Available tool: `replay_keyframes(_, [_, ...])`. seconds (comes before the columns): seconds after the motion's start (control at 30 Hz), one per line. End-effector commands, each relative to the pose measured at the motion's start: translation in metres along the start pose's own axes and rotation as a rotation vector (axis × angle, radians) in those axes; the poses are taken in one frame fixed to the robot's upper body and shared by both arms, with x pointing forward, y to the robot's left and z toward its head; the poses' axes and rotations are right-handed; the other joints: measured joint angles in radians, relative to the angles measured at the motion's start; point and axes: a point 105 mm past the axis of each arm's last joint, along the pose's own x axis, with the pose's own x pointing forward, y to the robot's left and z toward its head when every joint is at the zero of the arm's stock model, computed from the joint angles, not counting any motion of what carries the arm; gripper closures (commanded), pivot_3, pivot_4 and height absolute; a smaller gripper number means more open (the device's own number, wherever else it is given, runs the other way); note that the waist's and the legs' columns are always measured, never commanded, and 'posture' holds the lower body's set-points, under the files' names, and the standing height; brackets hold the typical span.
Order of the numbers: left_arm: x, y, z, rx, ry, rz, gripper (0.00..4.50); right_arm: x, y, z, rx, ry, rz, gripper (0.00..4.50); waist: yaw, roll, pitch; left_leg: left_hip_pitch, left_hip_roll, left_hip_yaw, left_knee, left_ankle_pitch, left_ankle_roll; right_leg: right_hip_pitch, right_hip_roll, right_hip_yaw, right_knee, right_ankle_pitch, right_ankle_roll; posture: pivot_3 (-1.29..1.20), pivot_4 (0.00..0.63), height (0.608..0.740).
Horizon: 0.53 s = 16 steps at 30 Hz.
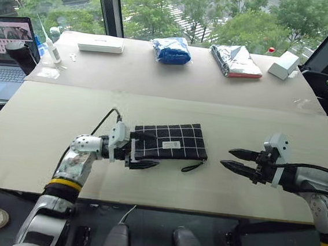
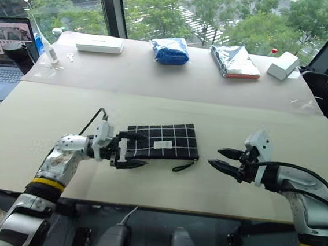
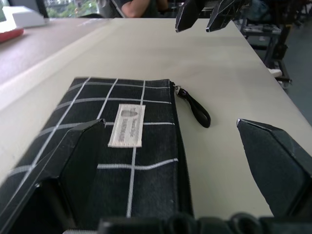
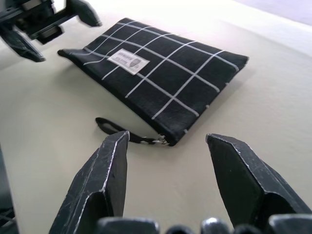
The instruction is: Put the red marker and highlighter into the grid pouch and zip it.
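Nearest, on the pale table, the grid pouch is laid flat with its white label facing up and its black wrist strap trailing from the corner towards the right gripper. The left gripper is set at the pouch's left end, its two fingers spread wide – in the left wrist view one finger is seen over the fabric and the other beside the pouch's zipper edge, with nothing clamped between them. The pouch's zipper looks closed along that edge. The right gripper is held just above the table a little to the right of the pouch, pointed at it, fingers apart and empty. Neither pen can be made out anywhere on the table.

Farther back, past a seam in the table, a flat white box, a blue plastic bag, a silver foil bag and a small white box are lined up near the window. At the far left an open laptop is seen
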Motion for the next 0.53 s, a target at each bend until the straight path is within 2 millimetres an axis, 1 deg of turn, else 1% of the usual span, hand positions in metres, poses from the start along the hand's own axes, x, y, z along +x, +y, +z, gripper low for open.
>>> replay_keyframes(0.03, [-0.021,0.001,0.028,-0.073,-0.072,0.175,0.02,-0.006,-0.017,0.011,-0.040,-0.032,-0.049,1.64,0.000,0.000,0.000,0.000,0.000,0.000,0.000,0.000,0.000,0.000,0.000,0.000,0.000,0.000,0.000,0.00,0.150,0.740])
replay_keyframes(0.1, [-0.036,0.004,0.027,-0.114,-0.068,0.336,0.02,-0.008,-0.027,0.009,-0.036,-0.029,-0.071,1.64,0.005,0.000,0.000,0.000,0.000,0.000,0.001,0.000,0.000,0.001,-0.001,0.000,0.000,0.000,0.000,0.00,0.150,0.740])
replay_keyframes(0.13, [-0.047,0.004,0.023,-0.141,-0.044,0.408,0.02,-0.009,-0.032,0.008,-0.032,-0.025,-0.085,1.64,0.006,0.000,0.000,0.001,0.000,0.001,0.001,0.000,0.000,0.001,-0.001,0.000,0.000,0.000,0.000,0.00,0.150,0.740])
replay_keyframes(0.23, [-0.075,0.000,0.018,-0.202,-0.030,0.574,0.02,-0.011,-0.044,0.002,-0.025,-0.006,-0.109,1.64,0.008,0.000,0.000,0.001,0.000,0.001,0.001,0.000,0.000,0.001,-0.001,0.000,0.000,0.000,0.000,0.00,0.150,0.740])
replay_keyframes(0.4, [-0.113,-0.006,0.010,-0.248,-0.021,0.781,0.02,-0.008,-0.054,-0.007,-0.011,0.012,-0.111,1.64,0.011,0.000,0.000,0.001,0.000,0.001,0.001,0.000,0.000,0.001,-0.001,0.000,0.000,0.000,0.000,0.00,0.150,0.740])
replay_keyframes(0.47, [-0.125,-0.006,0.008,-0.270,-0.033,0.844,0.02,-0.005,-0.057,-0.008,-0.005,0.009,-0.117,1.64,0.010,0.000,0.000,0.001,0.000,0.001,0.001,0.000,0.000,0.001,-0.001,0.000,-0.001,0.000,0.000,0.00,0.150,0.740])
replay_keyframes(0.53, [-0.130,-0.005,0.007,-0.274,-0.049,0.880,0.02,-0.003,-0.060,-0.009,-0.001,0.005,-0.118,1.64,0.009,0.000,0.000,0.001,0.000,0.001,0.001,0.000,0.000,0.001,-0.001,0.000,0.000,0.000,0.000,0.00,0.150,0.740])
